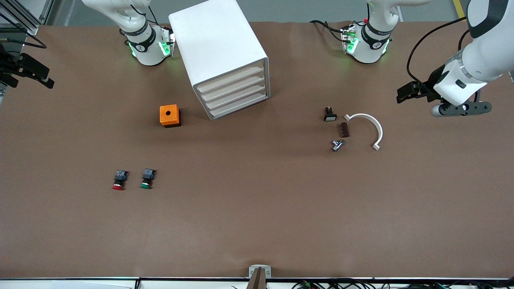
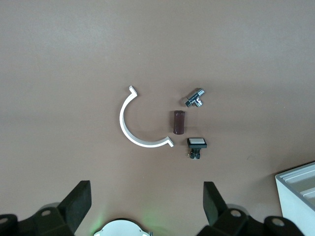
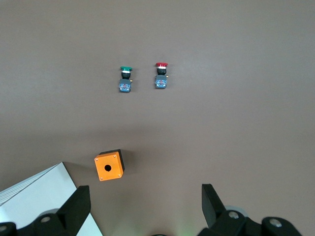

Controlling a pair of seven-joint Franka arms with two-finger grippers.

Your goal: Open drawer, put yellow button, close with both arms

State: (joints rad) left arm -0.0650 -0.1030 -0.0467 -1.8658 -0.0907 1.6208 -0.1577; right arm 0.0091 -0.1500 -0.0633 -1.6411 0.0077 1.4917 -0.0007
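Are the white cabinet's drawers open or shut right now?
Shut: all four drawer fronts of the drawer cabinet sit flush in its face, none pulled out.

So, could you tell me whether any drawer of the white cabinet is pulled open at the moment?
No, all four fronts of the white drawer cabinet sit flush in its frame in the front view.

High front camera facing arms, wrist cameras looking down on table (image 1: 257, 224)
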